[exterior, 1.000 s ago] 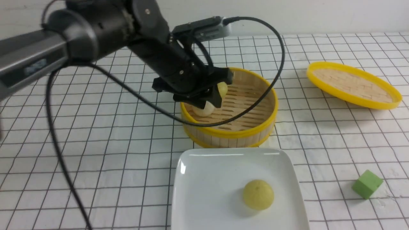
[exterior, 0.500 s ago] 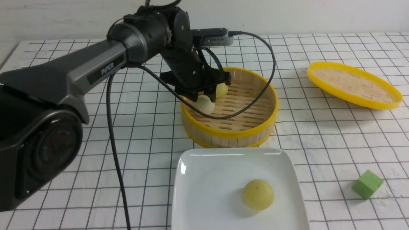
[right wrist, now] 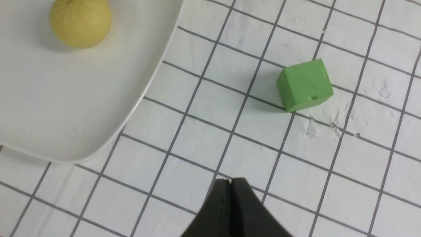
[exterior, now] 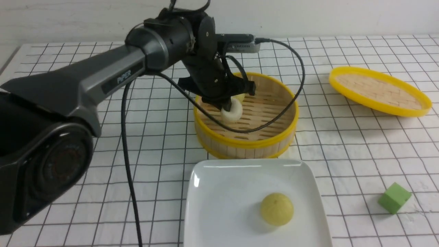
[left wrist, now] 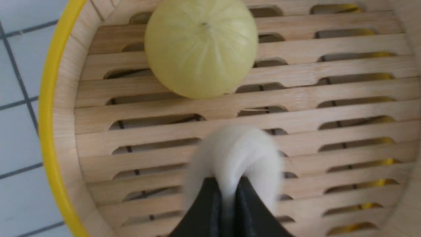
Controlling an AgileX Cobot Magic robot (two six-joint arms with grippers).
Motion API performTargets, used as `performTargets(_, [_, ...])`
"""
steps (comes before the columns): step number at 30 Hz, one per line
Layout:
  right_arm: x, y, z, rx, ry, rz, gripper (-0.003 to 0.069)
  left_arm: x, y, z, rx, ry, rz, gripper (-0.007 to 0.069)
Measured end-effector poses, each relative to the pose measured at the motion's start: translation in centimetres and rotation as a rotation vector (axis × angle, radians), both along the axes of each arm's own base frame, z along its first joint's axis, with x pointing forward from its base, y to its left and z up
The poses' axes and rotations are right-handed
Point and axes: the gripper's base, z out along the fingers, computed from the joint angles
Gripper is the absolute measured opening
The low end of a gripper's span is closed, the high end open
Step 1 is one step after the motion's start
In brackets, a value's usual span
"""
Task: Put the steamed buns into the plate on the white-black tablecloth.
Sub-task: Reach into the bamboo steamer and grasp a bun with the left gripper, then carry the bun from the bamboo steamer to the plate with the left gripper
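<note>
Inside the bamboo steamer basket (exterior: 247,144), my left gripper (exterior: 229,105) is shut on the off-white steamed bun (exterior: 233,114), which bulges around the pinched fingertips (left wrist: 210,194). A pale yellow steamed bun (left wrist: 200,46) lies just beyond it on the slats and is mostly hidden behind the gripper in the front view. Another yellow steamed bun (exterior: 276,208) sits on the white plate (exterior: 205,192) on the white-black tablecloth (exterior: 343,154). My right gripper (right wrist: 231,182) is shut and holds nothing, hovering over the cloth beside the plate's corner (right wrist: 65,131). It is outside the front view.
The steamer's flat yellow-rimmed lid (exterior: 379,91) lies at the back right. A green cube (exterior: 394,198) rests on the cloth right of the plate, close to my right gripper. The left arm's black cable (exterior: 127,154) loops over the basket and down the cloth.
My left gripper, open over the basket earlier, has closed on the off-white bun and shifted it slightly right. The arm has moved lower, showing its elbow.
</note>
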Motion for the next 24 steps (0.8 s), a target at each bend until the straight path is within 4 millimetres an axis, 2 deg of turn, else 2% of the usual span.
performTargets(1, [0.0, 0.0, 0.0, 0.000, 0.000, 0.000, 0.0001, -0.2, 0.1, 0.6, -0.001, -0.004, -0.001, 0.0029])
performTargets(4, [0.0, 0.0, 0.0, 0.000, 0.001, 0.000, 0.0005, -3.1, 2.1, 7.3, 0.014, -0.062, -0.014, 0.0029])
performTargets(6, [0.0, 0.0, 0.0, 0.000, 0.001, 0.000, 0.0005, -4.9, 3.5, 10.4, 0.055, -0.104, -0.021, 0.0029])
performTargets(7, [0.0, 0.0, 0.0, 0.000, 0.001, 0.000, 0.0006, -5.1, 3.6, 10.7, 0.058, -0.108, -0.020, 0.0029])
performTargets(8, [0.0, 0.0, 0.0, -0.001, 0.001, 0.000, 0.0008, -6.7, 5.0, 13.3, 0.088, -0.136, -0.013, 0.0029])
performTargets(10, [0.0, 0.0, 0.0, -0.001, 0.001, 0.000, 0.0008, -7.7, 5.8, 14.4, 0.111, -0.140, -0.006, 0.0029])
performTargets(11, [0.0, 0.0, 0.0, -0.001, 0.001, 0.000, 0.0010, -9.1, 6.7, 15.9, 0.111, -0.158, 0.003, 0.0029])
performTargets(12, [0.0, 0.0, 0.0, -0.001, 0.001, 0.000, 0.0011, -9.5, 6.9, 16.0, 0.108, -0.156, 0.007, 0.0029])
performTargets(16, [0.0, 0.0, 0.0, -0.001, 0.002, 0.000, 0.0015, -11.6, 6.2, 14.4, 0.118, -0.085, -0.033, 0.0029])
performTargets(18, [0.0, 0.0, 0.0, -0.002, 0.002, 0.000, 0.0016, -12.8, 4.6, 11.3, 0.141, 0.017, -0.076, 0.0030])
performTargets(19, [0.0, 0.0, 0.0, -0.002, 0.002, 0.000, 0.0018, -13.4, 3.6, 9.0, 0.167, 0.072, -0.102, 0.0031])
performTargets(20, [0.0, 0.0, 0.0, -0.003, 0.001, 0.000, 0.0018, -13.4, 3.4, 9.0, 0.162, 0.067, -0.105, 0.0031])
performTargets(22, [0.0, 0.0, 0.0, -0.003, 0.001, 0.000, 0.0021, -14.1, 1.3, 4.6, 0.189, 0.115, -0.142, 0.0034])
performTargets(24, [0.0, 0.0, 0.0, -0.002, 0.002, 0.000, 0.0022, -14.0, 0.7, 3.1, 0.192, 0.131, -0.127, 0.0039])
